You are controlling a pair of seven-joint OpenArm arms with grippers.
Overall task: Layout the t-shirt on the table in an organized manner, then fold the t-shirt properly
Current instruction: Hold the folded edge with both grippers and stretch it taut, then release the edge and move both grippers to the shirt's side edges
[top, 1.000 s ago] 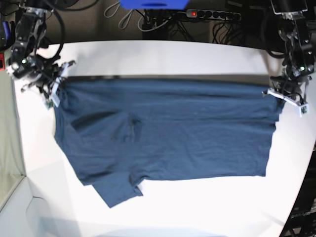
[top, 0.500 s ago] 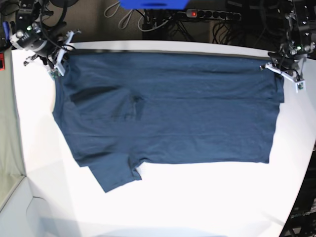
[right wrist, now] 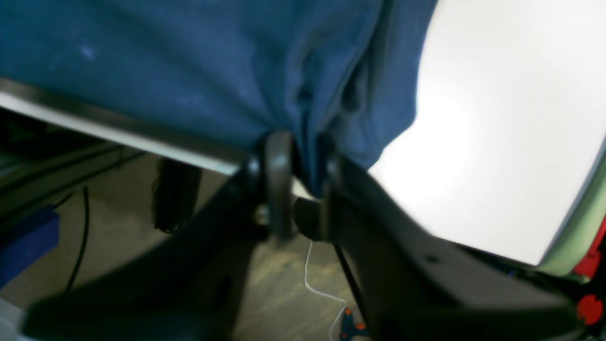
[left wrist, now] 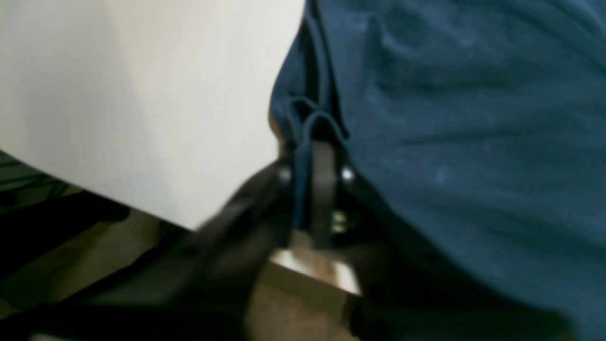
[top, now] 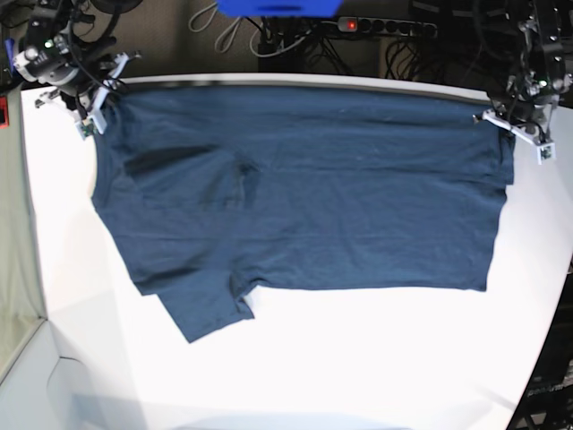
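The dark navy t-shirt lies spread wide across the white table, its top edge stretched taut along the table's far edge. A sleeve sticks out at the lower left. My left gripper, at the base view's right, is shut on the shirt's far right corner; the left wrist view shows the cloth bunched between its fingers. My right gripper, at the base view's left, is shut on the far left corner; the right wrist view shows the cloth pinched between its fingers.
Past the table's far edge are cables and a power strip with a red light, and a blue object. The table's curved edge runs down the right side. Bare white tabletop lies in front of the shirt.
Both grippers have pulled the shirt's top edge away from the front, up to the table's far edge. The whole shirt has slid that way and lies flatter.
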